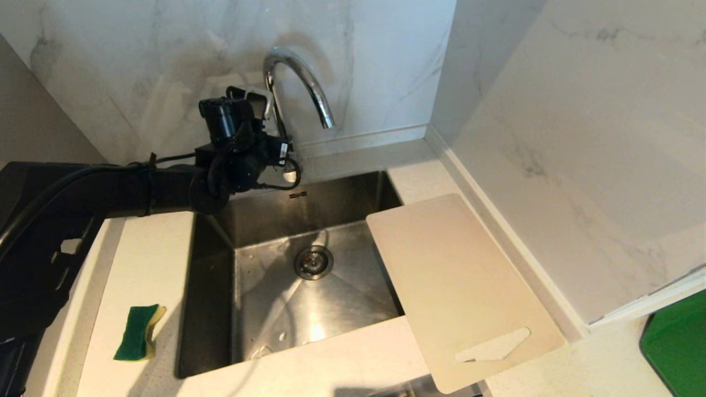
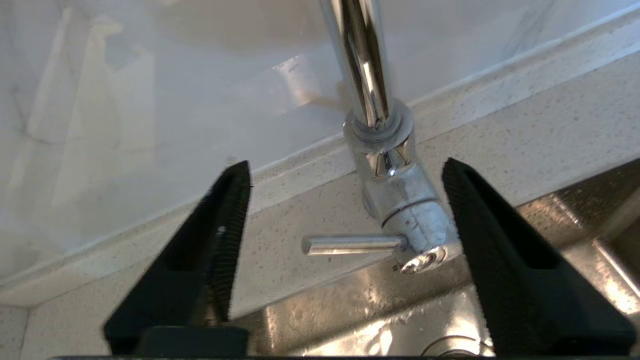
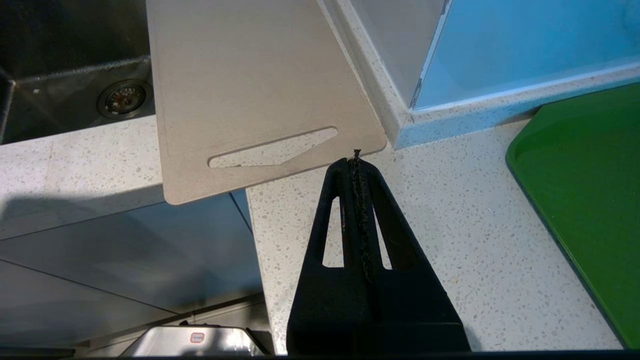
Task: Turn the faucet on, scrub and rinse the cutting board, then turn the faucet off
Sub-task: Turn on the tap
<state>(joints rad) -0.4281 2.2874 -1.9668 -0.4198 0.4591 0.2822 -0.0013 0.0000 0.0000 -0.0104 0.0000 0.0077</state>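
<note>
Since the lever (image 2: 354, 244) sits between its spread fingers, left gripper (image 2: 345, 172) brackets the faucet (image 2: 387, 165) (right gripper (image 3: 356, 159) clenched, idle).

Head view high over sink (image 1: 215, 231), left wrist close on faucet (image 2: 385, 165), right wrist shares cutting board (image 3: 250, 90)

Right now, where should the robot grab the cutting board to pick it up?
Probably by the handle end of the cutting board, at the long cutout. That short end juts past the counter's front edge, so fingers could close above and below it. Coming from the front suits the right end effector, which hangs shut just off that corner.
</note>
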